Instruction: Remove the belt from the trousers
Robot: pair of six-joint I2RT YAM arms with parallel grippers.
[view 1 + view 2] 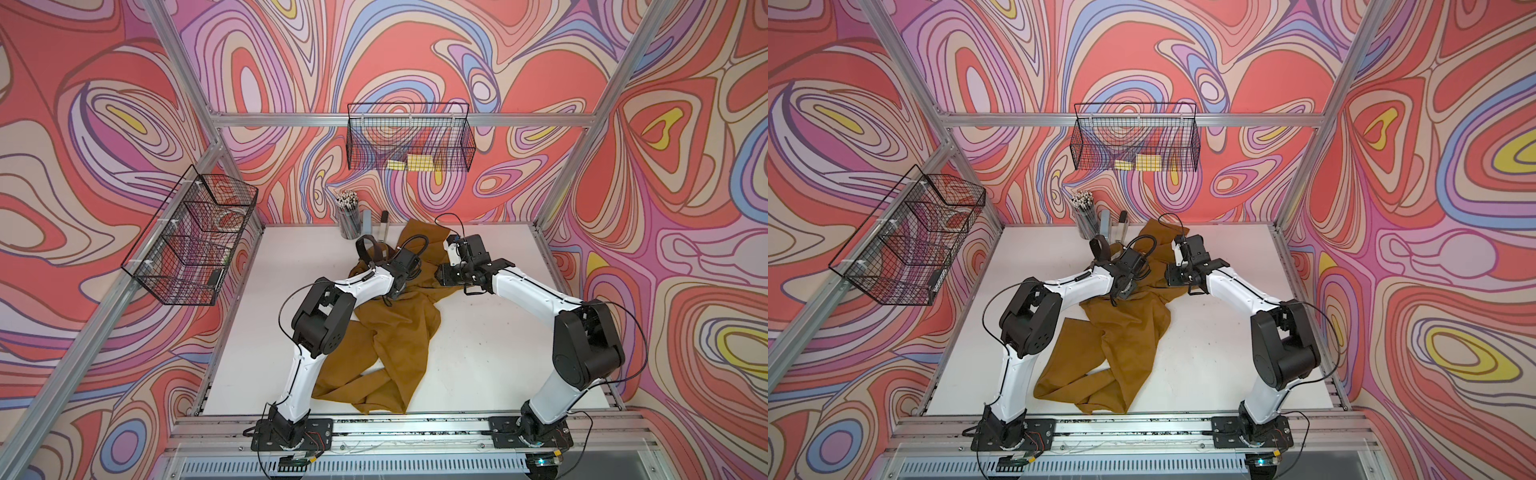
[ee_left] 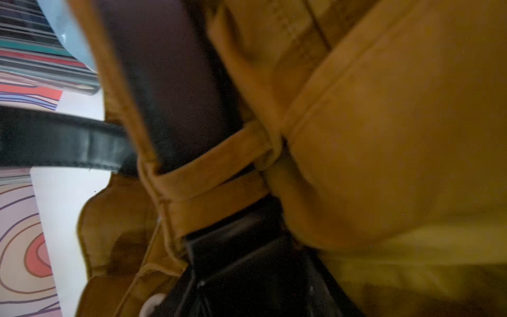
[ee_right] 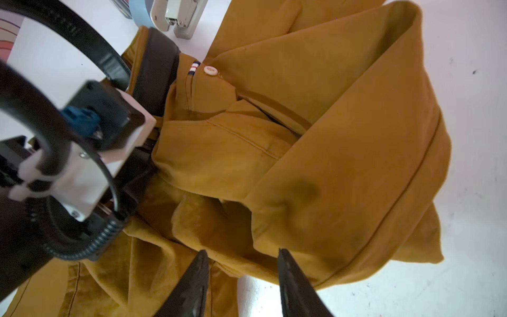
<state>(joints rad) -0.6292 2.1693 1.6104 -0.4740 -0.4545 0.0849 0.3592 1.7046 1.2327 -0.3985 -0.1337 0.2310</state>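
Around one pair of trousers (image 1: 390,332) runs one belt (image 2: 63,142); right gripper (image 3: 241,252) spread, left gripper's (image 1: 395,289) state unclear.

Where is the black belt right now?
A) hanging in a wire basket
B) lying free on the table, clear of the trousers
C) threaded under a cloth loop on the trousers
C: the left wrist view shows the belt passing under a belt loop of the trousers.
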